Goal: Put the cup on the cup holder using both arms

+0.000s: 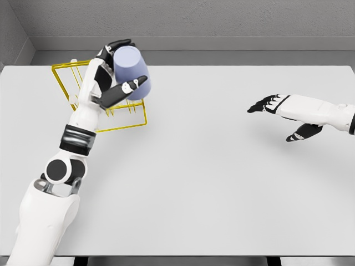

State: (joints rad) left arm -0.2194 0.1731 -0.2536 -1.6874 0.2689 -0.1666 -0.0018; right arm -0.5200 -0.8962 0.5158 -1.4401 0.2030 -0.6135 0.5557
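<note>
Clearly the task is well along. The left hand is clamped on the cup, dark fingers over its top edge and the thumb across its lower side. The cup, a pale lavender one, is tilted, its closed end pointing up and toward the camera, so it looks roughly inverted. It hangs directly over the holder, a yellow wire rack at the far left of the table.

Whether the cup already touches the wire cannot be told from this view; the hand and the cup hide the rack's middle, and only the frame at the back left and the front rail with its short pegs show. My judgement is that the carry is done and the placing itself is in hand: what is left is to lower the cup onto the rack, settle it, and let go.

The right hand is well apart from all this, hovering over the right side of the table with fingers spread and holding nothing. The task names both arms, yet only the left one has the cup now; the right plays no visible part in the placement.
</note>
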